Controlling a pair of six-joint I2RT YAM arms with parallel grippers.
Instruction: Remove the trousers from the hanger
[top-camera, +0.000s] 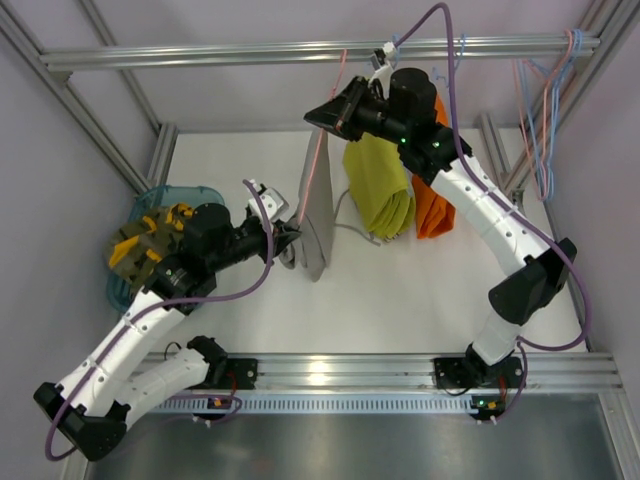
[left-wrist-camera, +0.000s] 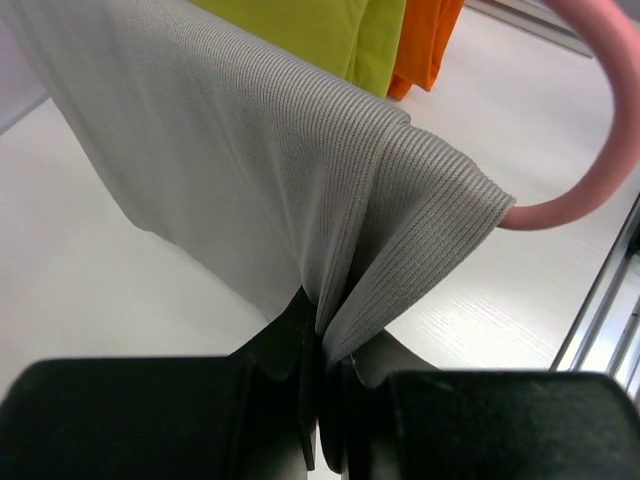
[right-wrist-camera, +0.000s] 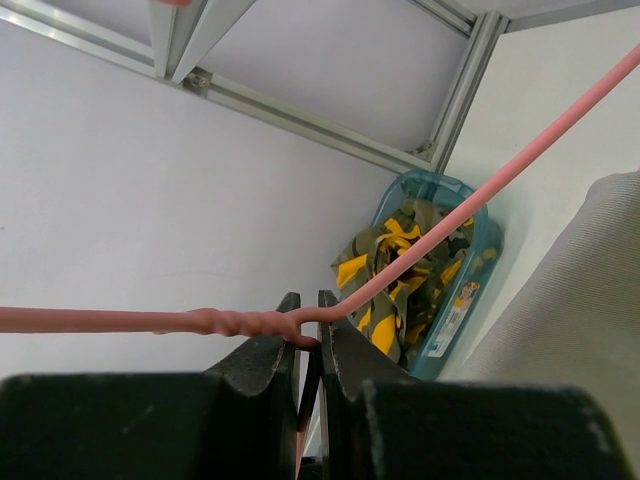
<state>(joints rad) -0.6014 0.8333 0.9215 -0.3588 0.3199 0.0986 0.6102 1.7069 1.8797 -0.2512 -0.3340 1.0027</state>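
The blue bin (right-wrist-camera: 432, 182) holds the camouflage trousers (right-wrist-camera: 400, 265). The left hand (left-wrist-camera: 320, 390), stretched forward, pinches the grey trousers (left-wrist-camera: 230, 160) hanging on the pink hanger (right-wrist-camera: 120, 321); the raised right hand (right-wrist-camera: 310, 335) is clenched on this hanger's wire.

A lime-green cloth (top-camera: 378, 195) hangs just beside an orange cloth (top-camera: 436, 212).

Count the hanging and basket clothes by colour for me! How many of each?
Grey trousers: 1
Yellow-green cloth: 1
Orange cloth: 1
Camouflage trousers: 1
Total: 4
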